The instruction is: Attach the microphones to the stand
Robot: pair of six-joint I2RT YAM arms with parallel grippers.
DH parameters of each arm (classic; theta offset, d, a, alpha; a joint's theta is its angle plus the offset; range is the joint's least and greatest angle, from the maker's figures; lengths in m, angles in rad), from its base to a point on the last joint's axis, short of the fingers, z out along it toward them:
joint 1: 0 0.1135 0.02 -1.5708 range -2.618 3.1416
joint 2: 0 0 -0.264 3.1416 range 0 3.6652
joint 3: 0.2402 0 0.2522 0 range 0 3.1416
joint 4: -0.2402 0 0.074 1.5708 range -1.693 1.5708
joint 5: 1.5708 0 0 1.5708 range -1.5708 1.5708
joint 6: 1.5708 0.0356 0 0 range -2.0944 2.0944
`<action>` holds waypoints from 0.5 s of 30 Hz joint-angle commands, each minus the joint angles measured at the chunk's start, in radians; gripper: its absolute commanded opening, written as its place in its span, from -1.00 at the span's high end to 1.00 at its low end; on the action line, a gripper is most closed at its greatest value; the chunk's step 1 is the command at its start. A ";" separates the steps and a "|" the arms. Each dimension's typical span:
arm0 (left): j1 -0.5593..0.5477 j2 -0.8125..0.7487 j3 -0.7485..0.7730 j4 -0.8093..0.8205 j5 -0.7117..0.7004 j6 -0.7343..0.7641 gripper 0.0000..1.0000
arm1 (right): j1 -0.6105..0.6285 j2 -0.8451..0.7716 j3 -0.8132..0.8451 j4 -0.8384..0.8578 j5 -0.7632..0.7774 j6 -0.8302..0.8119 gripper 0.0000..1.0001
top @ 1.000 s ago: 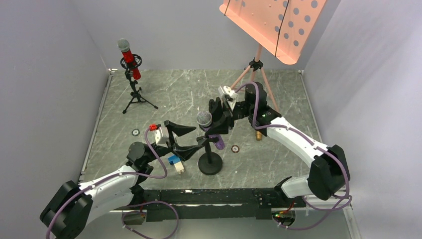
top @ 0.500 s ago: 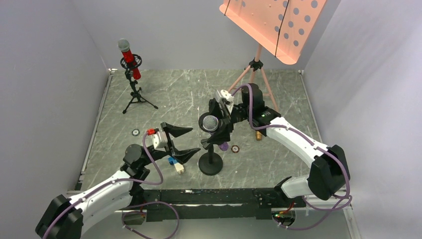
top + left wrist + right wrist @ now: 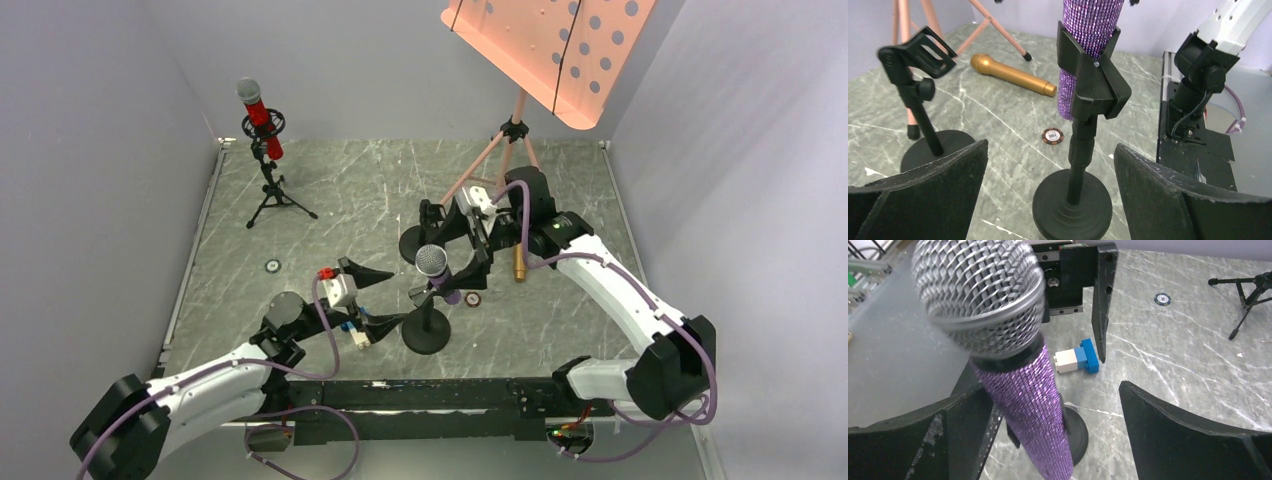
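The glittery purple microphone (image 3: 436, 272) (image 3: 1023, 385) (image 3: 1088, 45) sits tilted in the clip of a round-based stand (image 3: 425, 333) (image 3: 1073, 200). My right gripper (image 3: 455, 243) (image 3: 1048, 400) is open, its jaws on either side of the purple body, the left one close to it. My left gripper (image 3: 378, 297) (image 3: 1050, 150) is open, facing the stand's post and apart from it. A second round-based stand (image 3: 923, 145) (image 3: 412, 243) has an empty clip. The gold microphone (image 3: 519, 262) (image 3: 1013, 76) lies on the table. The red microphone (image 3: 258, 115) stands in a tripod stand at back left.
A blue-and-white block (image 3: 353, 330) (image 3: 1078, 357) lies by my left gripper. Poker chips (image 3: 272, 266) (image 3: 472, 298) (image 3: 1052, 135) dot the table. A salmon music stand (image 3: 550, 50) rises at the back, its tripod legs (image 3: 500, 150) near my right arm.
My right gripper has opened and drawn back to the right, leaving the purple microphone in the clip. My left gripper has opened wider and moved lower.
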 commanded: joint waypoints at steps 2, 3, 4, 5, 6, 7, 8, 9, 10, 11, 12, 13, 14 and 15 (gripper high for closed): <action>-0.059 0.087 0.052 0.037 -0.056 0.055 -0.99 | -0.011 -0.059 0.025 -0.253 0.022 -0.311 -1.00; -0.063 0.108 0.056 0.054 -0.059 0.053 -0.99 | -0.013 -0.065 0.019 -0.261 0.028 -0.327 -1.00; -0.069 0.126 0.059 0.071 -0.064 0.050 -0.99 | -0.016 -0.072 0.018 -0.288 0.032 -0.346 -1.00; -0.078 0.143 0.064 0.082 -0.070 0.048 -0.99 | -0.020 -0.076 0.021 -0.315 0.038 -0.369 -1.00; -0.087 0.159 0.069 0.092 -0.078 0.048 -0.99 | -0.027 -0.080 0.026 -0.345 0.045 -0.397 -1.00; -0.100 0.177 0.074 0.102 -0.091 0.048 -0.98 | -0.038 -0.085 0.028 -0.375 0.050 -0.421 -1.00; -0.113 0.196 0.078 0.116 -0.110 0.046 -0.96 | -0.059 -0.090 0.028 -0.397 0.051 -0.450 -1.00; -0.129 0.213 0.080 0.130 -0.129 0.046 -0.93 | -0.080 -0.102 0.022 -0.410 0.046 -0.464 -1.00; -0.143 0.234 0.081 0.148 -0.150 0.045 -0.89 | -0.102 -0.117 0.012 -0.415 0.042 -0.471 -1.00; -0.156 0.254 0.079 0.170 -0.169 0.044 -0.85 | -0.122 -0.131 0.004 -0.417 0.038 -0.477 -1.00; -0.168 0.273 0.075 0.196 -0.186 0.041 -0.82 | -0.142 -0.146 -0.004 -0.424 0.037 -0.487 -1.00; -0.177 0.292 0.070 0.227 -0.200 0.038 -0.79 | -0.155 -0.161 -0.011 -0.432 0.039 -0.498 -1.00; -0.183 0.309 0.065 0.257 -0.211 0.035 -0.77 | -0.167 -0.170 -0.018 -0.440 0.042 -0.507 -1.00; -0.188 0.329 0.062 0.283 -0.219 0.031 -0.74 | -0.179 -0.178 -0.026 -0.446 0.041 -0.513 -1.00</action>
